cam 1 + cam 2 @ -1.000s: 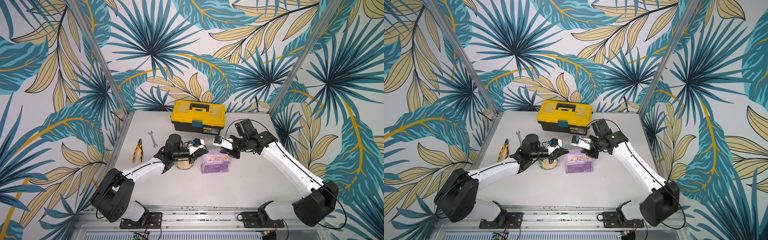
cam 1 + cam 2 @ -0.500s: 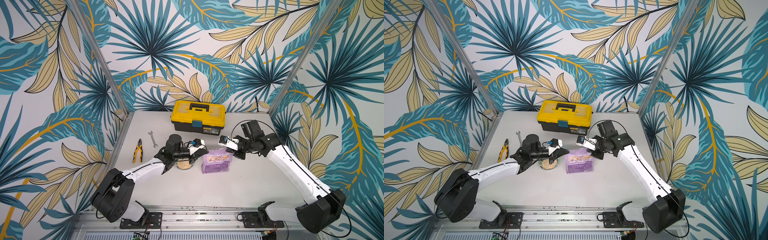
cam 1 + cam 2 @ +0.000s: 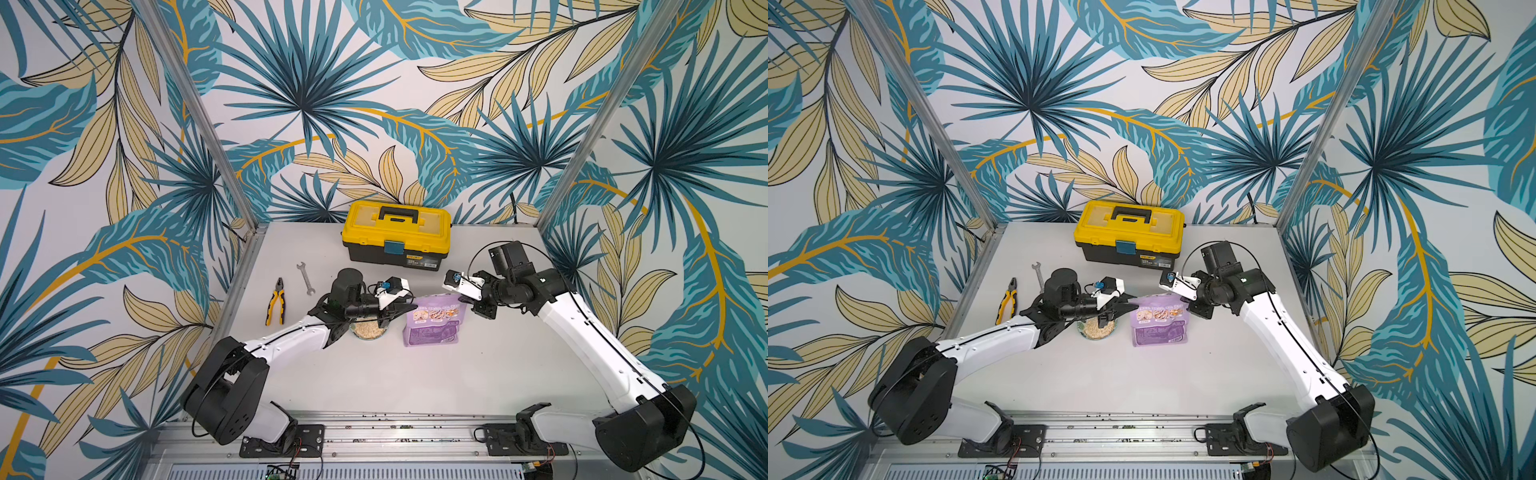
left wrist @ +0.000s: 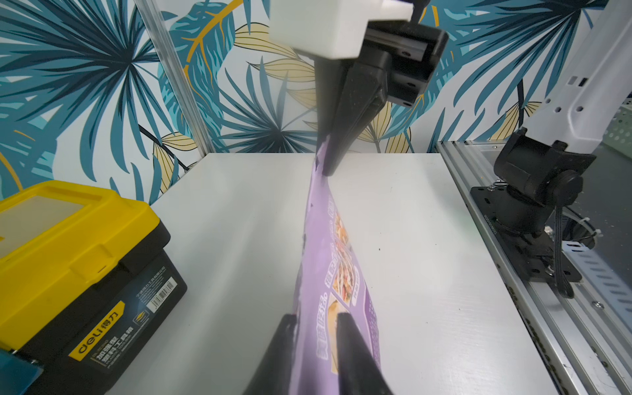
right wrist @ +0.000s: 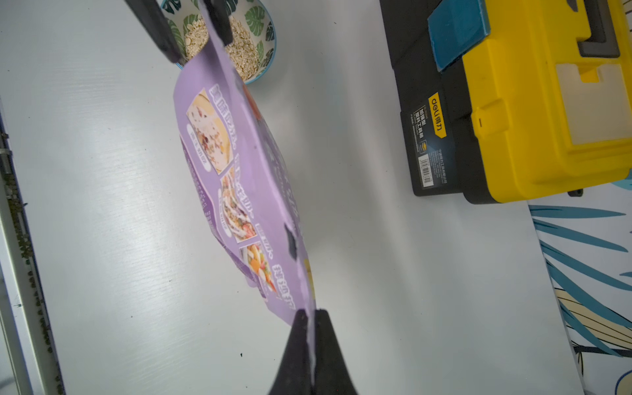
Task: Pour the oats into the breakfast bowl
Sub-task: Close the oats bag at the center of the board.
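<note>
The lilac oats pouch (image 3: 434, 322) (image 3: 1158, 322) stands on the grey table between both arms, its base on the surface. My right gripper (image 5: 309, 311) (image 3: 467, 298) is shut on one upper corner of the pouch (image 5: 239, 164). My left gripper (image 4: 314, 316) (image 3: 409, 308) straddles the other upper corner of the pouch (image 4: 337, 273), its jaws parted with a gap showing beside the film. The breakfast bowl (image 5: 270, 37) (image 3: 368, 330) (image 3: 1096, 330), leaf-patterned, sits under the left gripper and holds pale oats (image 5: 244, 58).
A yellow and black toolbox (image 3: 397, 235) (image 5: 513, 102) stands at the back of the table. Pliers (image 3: 276, 301) and a wrench (image 3: 305, 278) lie at the left. The right arm's base mount (image 4: 533, 205) sits on the front rail.
The right gripper's jaws have closed onto the pouch's corner while that arm drew slightly right. The left gripper's jaws have parted from their grip on the other corner.
</note>
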Controlling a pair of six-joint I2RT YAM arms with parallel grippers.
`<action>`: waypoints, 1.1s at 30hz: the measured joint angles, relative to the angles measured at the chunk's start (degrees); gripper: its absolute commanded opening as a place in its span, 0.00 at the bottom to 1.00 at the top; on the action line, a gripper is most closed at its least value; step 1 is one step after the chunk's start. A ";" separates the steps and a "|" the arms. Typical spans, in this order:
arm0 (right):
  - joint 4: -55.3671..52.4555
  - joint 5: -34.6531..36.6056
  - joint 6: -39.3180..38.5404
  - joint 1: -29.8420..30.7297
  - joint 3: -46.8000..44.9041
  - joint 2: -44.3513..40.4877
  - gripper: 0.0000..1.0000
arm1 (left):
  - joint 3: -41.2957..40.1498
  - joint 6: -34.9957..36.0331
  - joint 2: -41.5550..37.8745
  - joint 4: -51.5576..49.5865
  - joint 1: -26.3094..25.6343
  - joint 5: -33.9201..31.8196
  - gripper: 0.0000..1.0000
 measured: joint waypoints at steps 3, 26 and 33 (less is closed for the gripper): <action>0.00 -0.24 -0.02 -0.04 0.00 0.00 0.00 | 0.33 -0.04 0.87 0.31 -0.33 0.07 0.35; 1.40 -3.52 3.93 -0.59 1.60 -0.68 0.63 | 4.35 -3.04 7.45 3.23 -2.14 -1.03 0.38; 6.60 -5.97 10.29 -6.05 4.76 -3.45 0.82 | 2.01 -2.36 1.46 2.34 -2.05 -5.16 0.66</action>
